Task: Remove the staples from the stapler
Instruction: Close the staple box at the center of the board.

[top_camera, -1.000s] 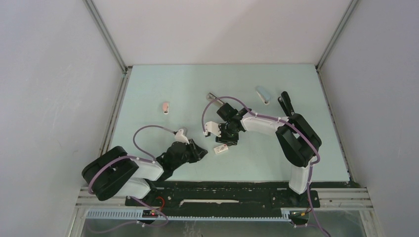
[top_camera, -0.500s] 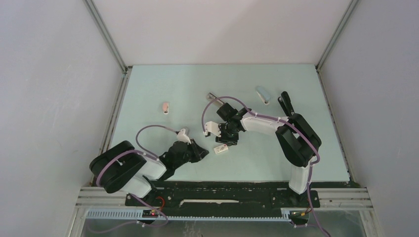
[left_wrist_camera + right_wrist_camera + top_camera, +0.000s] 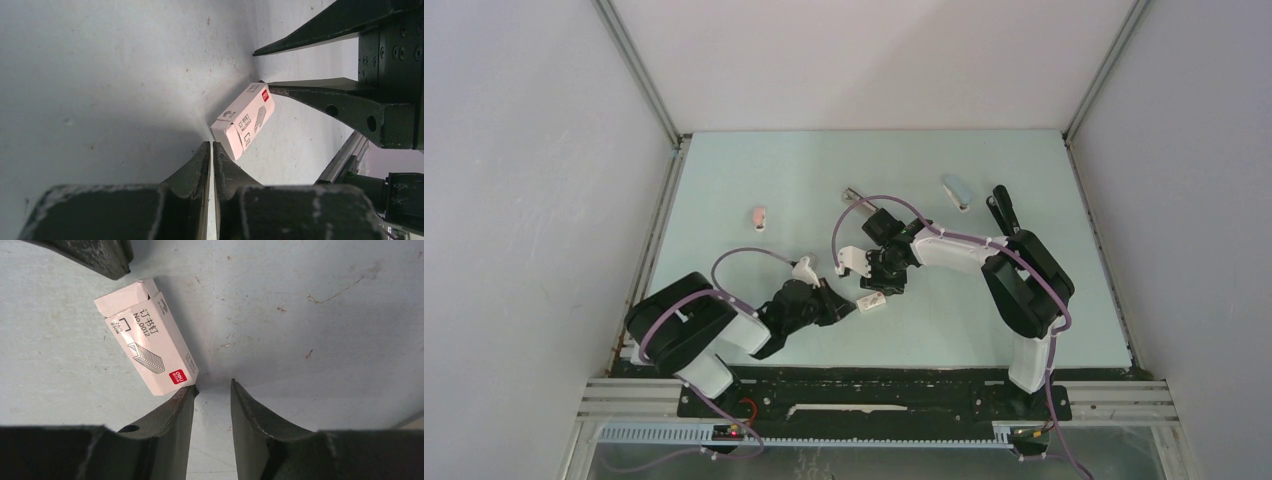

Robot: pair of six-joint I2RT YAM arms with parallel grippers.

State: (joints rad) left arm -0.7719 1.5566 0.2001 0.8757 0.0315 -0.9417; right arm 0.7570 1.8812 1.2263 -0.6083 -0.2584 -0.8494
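My left gripper [image 3: 211, 144] is shut tight on nothing. The right gripper [image 3: 213, 385] is part open and empty, one fingertip touching the white staple box [image 3: 145, 335]. The staples [image 3: 851, 193], I think, are in that small white box between my grippers.

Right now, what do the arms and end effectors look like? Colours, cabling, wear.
Left arm and right arm match: black joint housings, white links, a looping purple cable along each. Left end effector: dark tapered fingers, whitish scuffs at the base. Right end effector: same, with a small round hole in one finger.
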